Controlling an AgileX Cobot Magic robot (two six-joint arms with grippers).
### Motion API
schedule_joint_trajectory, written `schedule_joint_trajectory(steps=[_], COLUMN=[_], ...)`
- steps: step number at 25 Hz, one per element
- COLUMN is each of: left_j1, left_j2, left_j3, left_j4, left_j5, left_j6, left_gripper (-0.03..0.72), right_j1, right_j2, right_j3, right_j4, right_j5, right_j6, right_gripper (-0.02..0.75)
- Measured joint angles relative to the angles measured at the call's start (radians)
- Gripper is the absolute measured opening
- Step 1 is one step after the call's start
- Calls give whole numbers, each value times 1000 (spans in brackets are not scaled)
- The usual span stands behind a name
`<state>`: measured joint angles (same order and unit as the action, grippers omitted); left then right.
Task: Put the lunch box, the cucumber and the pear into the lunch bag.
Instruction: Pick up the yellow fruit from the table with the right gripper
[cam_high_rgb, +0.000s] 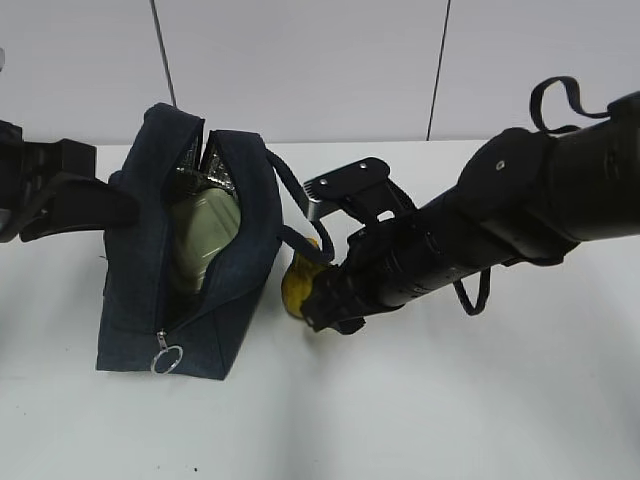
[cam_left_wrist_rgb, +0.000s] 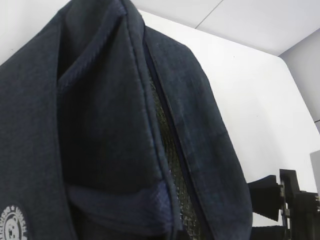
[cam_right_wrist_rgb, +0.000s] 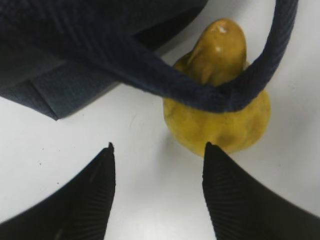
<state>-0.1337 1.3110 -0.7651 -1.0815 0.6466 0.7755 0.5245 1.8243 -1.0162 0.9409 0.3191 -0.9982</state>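
Bag unzipped, lunch box inside; pear outside w/ handle over it. We see right gripper apart, left closed.

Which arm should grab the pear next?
Right. Its open claw hovers just short of the pear, which lies under the bag's loop handle. The left arm is beside the lunch bag.

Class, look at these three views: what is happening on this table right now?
The navy fabric lunch bag stands unzipped with the sage-green-lidded lunch box inside. The left hand, shut, is at the bag's side. The right hand is open, just short of the yellow pear, which lies on the white table under the bag's handle loop.
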Motion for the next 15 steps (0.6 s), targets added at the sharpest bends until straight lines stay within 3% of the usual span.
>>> schedule_joint_trajectory(steps=[5, 15], left_j1=[0, 0], left_j2=[0, 0], left_j3=[0, 0], left_j4=[0, 0], left_j5=[1, 1], left_j6=[0, 0], left_gripper=[-15, -15], right_j1=[0, 0], right_j2=[5, 24], right_j3=[-13, -95], right_j4=[134, 163], right_j5=[-27, -71], right_j6=[-153, -177], right_gripper=[440, 505])
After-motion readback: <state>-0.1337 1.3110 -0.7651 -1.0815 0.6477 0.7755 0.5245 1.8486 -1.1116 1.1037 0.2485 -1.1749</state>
